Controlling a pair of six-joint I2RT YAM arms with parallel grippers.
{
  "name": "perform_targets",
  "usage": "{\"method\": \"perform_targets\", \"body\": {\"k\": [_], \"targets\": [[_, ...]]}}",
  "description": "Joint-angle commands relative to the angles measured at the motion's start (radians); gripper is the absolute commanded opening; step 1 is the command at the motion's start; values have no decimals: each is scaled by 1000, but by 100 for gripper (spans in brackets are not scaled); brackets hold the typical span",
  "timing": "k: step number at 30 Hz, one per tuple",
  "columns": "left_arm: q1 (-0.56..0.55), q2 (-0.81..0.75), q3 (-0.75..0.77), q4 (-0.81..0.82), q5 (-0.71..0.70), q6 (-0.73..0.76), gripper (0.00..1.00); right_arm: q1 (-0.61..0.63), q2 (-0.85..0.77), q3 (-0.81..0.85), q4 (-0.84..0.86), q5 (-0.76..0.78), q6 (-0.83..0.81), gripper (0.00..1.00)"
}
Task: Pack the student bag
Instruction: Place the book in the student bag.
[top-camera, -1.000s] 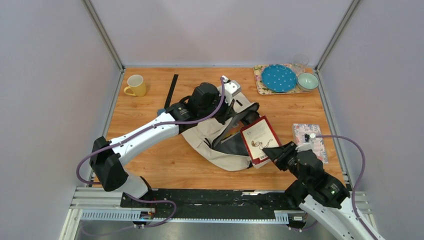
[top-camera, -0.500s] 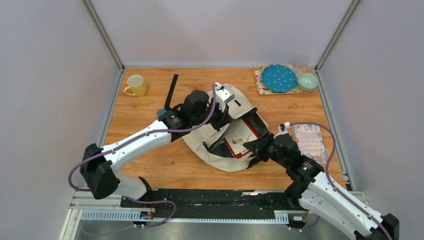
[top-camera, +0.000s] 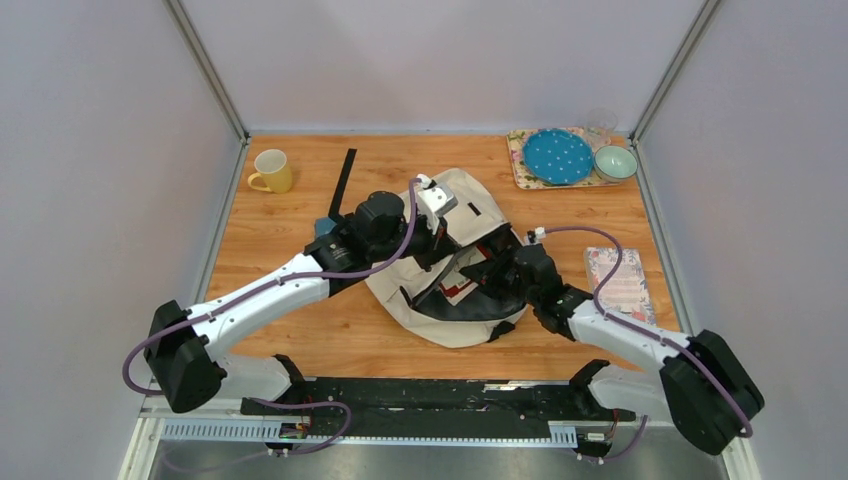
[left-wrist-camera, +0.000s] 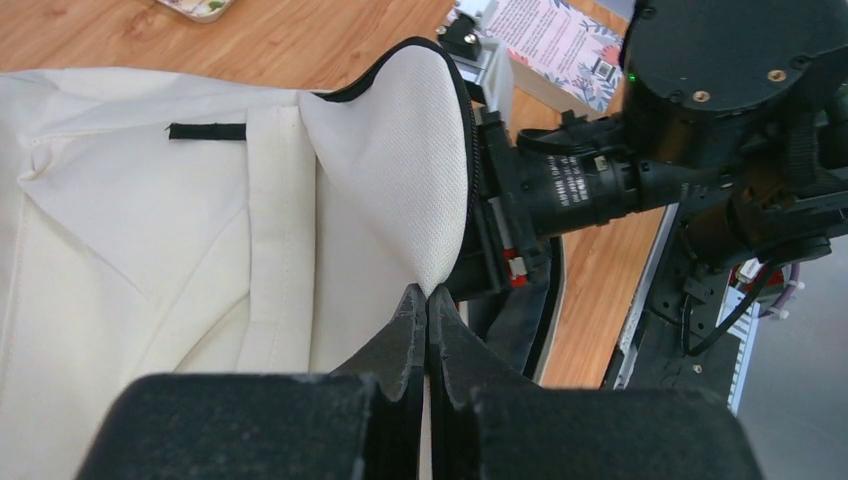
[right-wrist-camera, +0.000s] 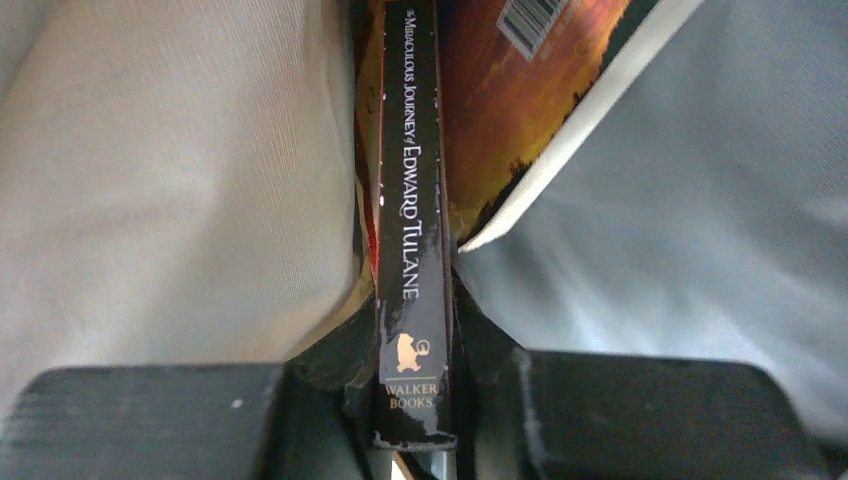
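Two hands work at one open bag, each clenched on something.
The left hand (left-wrist-camera: 427, 300) is pinched tight on the cream rim of the large beige fabric student bag with black straps (top-camera: 450, 330), holding that rim raised. The right hand (right-wrist-camera: 415, 335) grips a dark-spined paperback book (right-wrist-camera: 412, 220) by its spine, jaws only narrowly apart, and sits inside the bag's mouth with fabric on both sides. The bag lies mid-way across the wooden counter (top-camera: 330, 340), between the two arms.

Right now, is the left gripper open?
No, the left gripper is pinched shut on the cream fabric edge of the student bag, with no gap between its fingers.
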Motion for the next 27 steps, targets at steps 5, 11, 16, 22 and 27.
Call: {"method": "perform_targets", "body": {"k": [5, 11, 16, 22, 27], "targets": [[-1, -41, -20, 103, 28, -39, 0, 12, 293, 68, 332, 147, 40, 18], [-3, -32, -29, 110, 19, -45, 0, 19, 482, 108, 438, 143, 35, 44], [-1, -31, -40, 96, 11, -39, 0, 19, 441, 80, 354, 108, -63, 69], [-1, -38, -63, 105, 11, -40, 0, 19, 233, 24, 88, 141, -152, 75], [-1, -38, -69, 110, 6, -43, 0, 28, 151, -13, 28, 134, -154, 72]]}}
